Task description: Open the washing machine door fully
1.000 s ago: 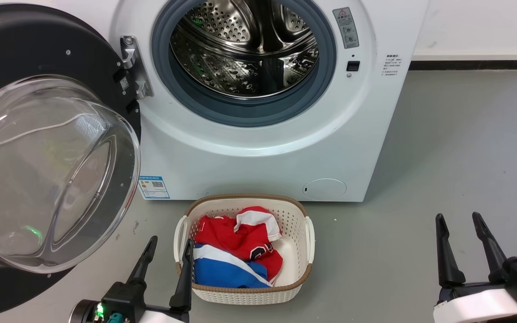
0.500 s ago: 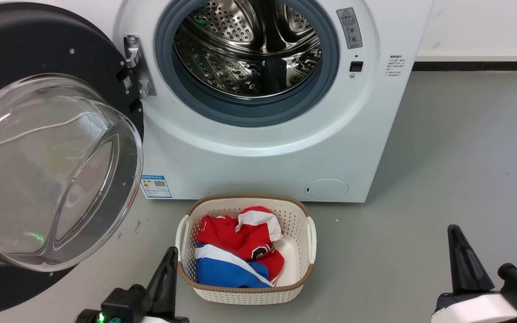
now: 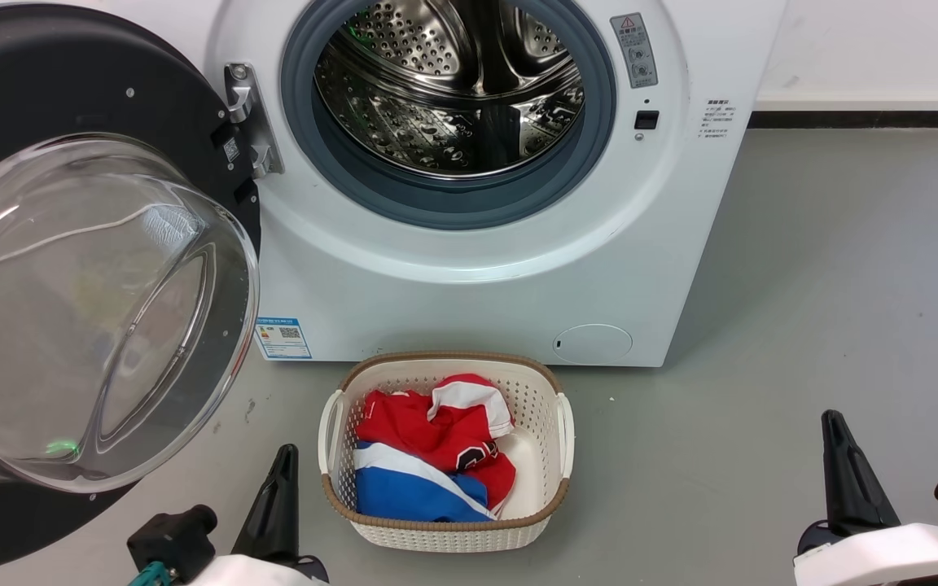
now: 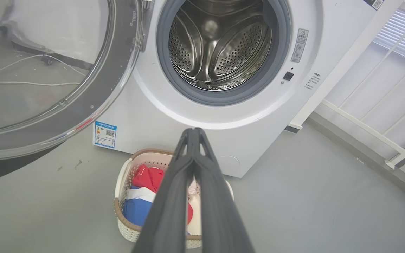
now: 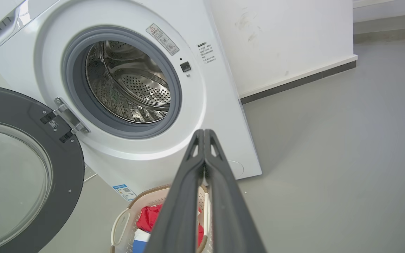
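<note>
**Door.** The large round glossy black washing machine door [image 3: 94, 285], with a bulging clear glass bowl at its centre, stands swung wide to the left of the big white front-loading washing machine [image 3: 477, 277]. It hangs from the metal hinge [image 3: 251, 122] at the left edge of the machine's opening. The perforated steel drum [image 3: 453, 89] is fully exposed. The task appears to be done or very nearly so. Whether the hinge has travel left cannot be told.

**Grippers.** The left gripper [image 4: 193, 131] sits low in front of the machine, its fingers pressed together at the tips, holding nothing and clear of the door. The right gripper [image 5: 204, 133] is also closed on nothing, in front of the machine towards its right side.

**Handling.** The door is judged heavy and rigid, moving only about its hinge. The gloss rim and glass look slippery, and the bowl is vulnerable to knocks. The best purchase is judged to be the black rim farthest from the hinge, pushed rather than pinched.

**Obstruction.** A cream perforated plastic basket [image 3: 444, 360] holding red, white and blue clothing [image 3: 428, 448] sits directly in front of the machine.
</note>
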Controlling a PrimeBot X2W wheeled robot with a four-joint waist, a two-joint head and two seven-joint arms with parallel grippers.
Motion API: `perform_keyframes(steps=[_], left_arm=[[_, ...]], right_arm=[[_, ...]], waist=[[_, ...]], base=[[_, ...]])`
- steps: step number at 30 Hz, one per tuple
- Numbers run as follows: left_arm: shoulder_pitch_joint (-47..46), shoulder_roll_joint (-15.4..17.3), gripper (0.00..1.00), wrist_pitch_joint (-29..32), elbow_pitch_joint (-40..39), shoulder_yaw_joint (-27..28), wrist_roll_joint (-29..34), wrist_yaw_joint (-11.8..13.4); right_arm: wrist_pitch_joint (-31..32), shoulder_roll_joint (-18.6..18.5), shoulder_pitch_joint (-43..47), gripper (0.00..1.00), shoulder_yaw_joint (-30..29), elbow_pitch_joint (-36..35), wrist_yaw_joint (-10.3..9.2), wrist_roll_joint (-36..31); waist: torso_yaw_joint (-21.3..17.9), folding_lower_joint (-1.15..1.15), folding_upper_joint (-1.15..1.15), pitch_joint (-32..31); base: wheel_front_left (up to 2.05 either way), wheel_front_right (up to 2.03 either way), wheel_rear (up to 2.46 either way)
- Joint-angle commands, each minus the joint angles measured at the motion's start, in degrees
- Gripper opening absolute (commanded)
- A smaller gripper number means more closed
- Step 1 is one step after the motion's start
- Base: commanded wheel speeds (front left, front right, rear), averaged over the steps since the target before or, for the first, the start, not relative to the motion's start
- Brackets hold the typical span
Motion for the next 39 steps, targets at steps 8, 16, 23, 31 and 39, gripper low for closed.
perform_keyframes(steps=[8, 16, 23, 31, 39], left_arm=[[-2.71, 0.72, 0.00, 1.88, 0.33, 0.95, -9.54, -0.57], [-3.70, 0.96, 0.00, 3.41, 1.04, 1.66, -16.98, -0.85], [-4.44, 1.07, 0.00, 4.69, 1.50, 2.28, -22.96, -1.01], [-5.27, 1.16, 0.00, 6.10, 2.03, 2.99, -29.22, -1.21], [-5.98, 1.23, 0.00, 7.50, 2.57, 3.73, -34.95, -1.42]], right_arm=[[2.07, -0.01, -2.50, 0.00, -0.27, 0.14, -0.01, 9.19], [3.87, -0.01, -3.36, 0.00, -0.42, 0.81, -0.01, 16.36], [5.30, 0.00, -3.94, 0.00, -0.55, 1.38, -0.01, 22.15], [6.85, 0.00, -4.64, 0.00, -0.68, 1.96, -0.01, 28.30], [8.25, 0.01, -5.29, 0.00, -0.80, 2.50, -0.01, 33.98]], waist=[[-0.06, 0.00, 0.00, 0.02], [-0.12, 0.00, 0.00, 0.04], [-0.17, 0.00, 0.00, 0.06], [-0.24, 0.00, 0.00, 0.09], [-0.30, 0.00, 0.00, 0.11]], base=[[0.00, 0.00, 0.00], [0.00, 0.00, 0.00], [0.00, 0.00, 0.00], [0.00, 0.00, 0.00], [0.00, 0.00, 0.00]])
